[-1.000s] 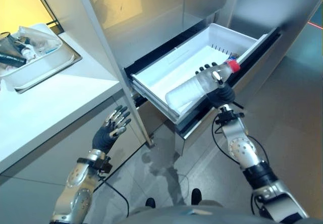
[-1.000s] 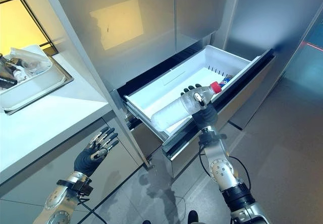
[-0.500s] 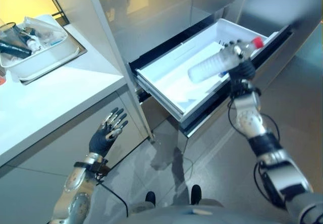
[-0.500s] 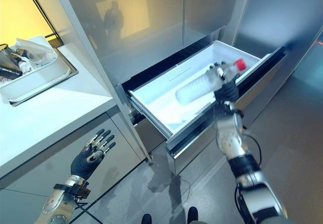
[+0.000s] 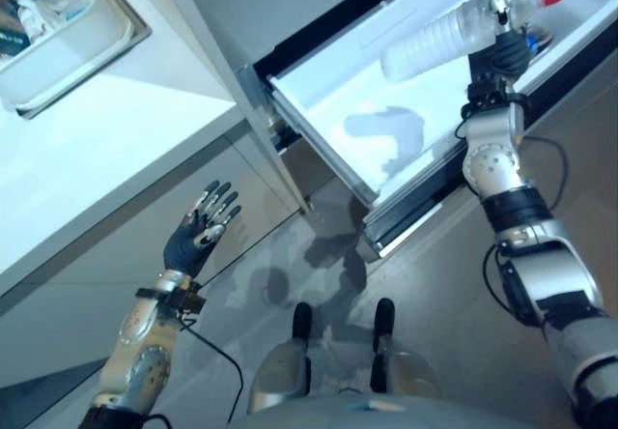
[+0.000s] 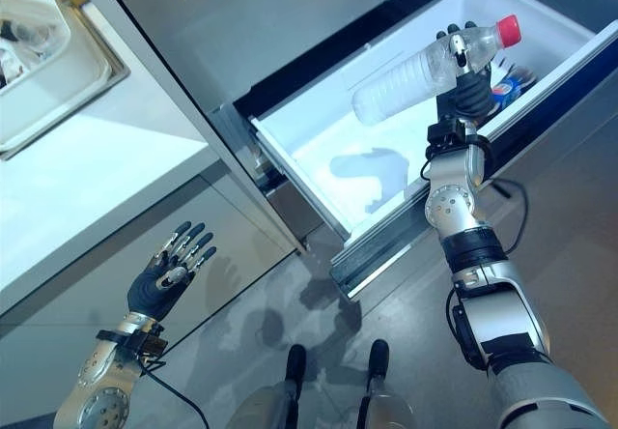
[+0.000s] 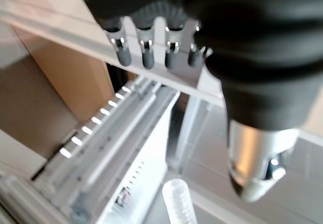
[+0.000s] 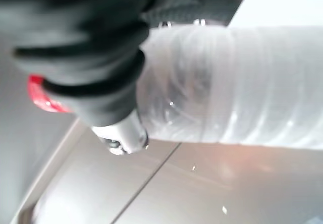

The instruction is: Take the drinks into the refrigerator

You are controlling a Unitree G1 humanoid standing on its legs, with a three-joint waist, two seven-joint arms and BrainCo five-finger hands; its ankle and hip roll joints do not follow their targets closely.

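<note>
You had the right hand (image 6: 470,71) clamped on the bottle (image 6: 415,74) above the open drawer (image 6: 319,129), the left hand (image 5: 201,236) spread beside it.

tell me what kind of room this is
Probably a kitchen: a steel refrigerator with its white drawer pulled open, a white counter beside it, and a tray of items on top.

Kitchen, steel refrigerator with open drawer (image 5: 386,149), white countertop (image 5: 87,158), tub of items
</note>
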